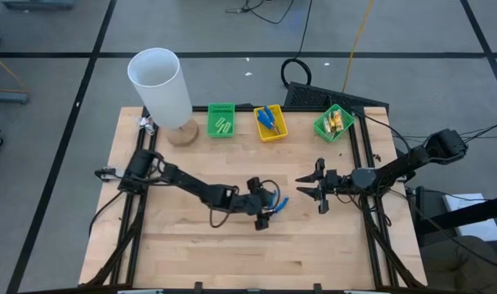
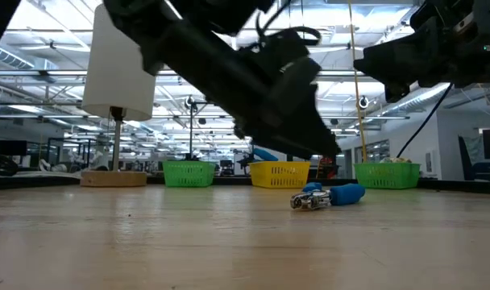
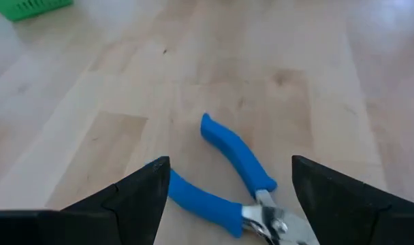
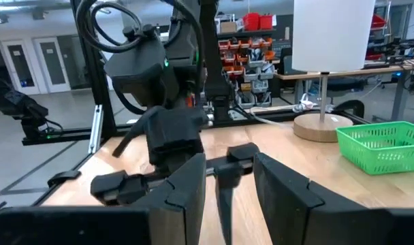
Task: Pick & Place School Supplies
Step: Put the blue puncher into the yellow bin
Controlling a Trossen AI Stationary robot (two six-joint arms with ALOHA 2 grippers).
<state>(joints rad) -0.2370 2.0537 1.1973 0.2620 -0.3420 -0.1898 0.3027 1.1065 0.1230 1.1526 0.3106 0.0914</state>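
Left wrist view: open left end effector (image 3: 227,197) straddles blue-handled pliers (image 3: 231,180).

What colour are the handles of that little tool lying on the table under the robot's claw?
Bright blue handles on the pliers, with a silver metal head. The left wrist view shows them best, between the left gripper's open fingers.

A workshop: parts shelves (image 4: 251,51), truss ceiling (image 2: 60,80), wooden bench (image 1: 191,245).
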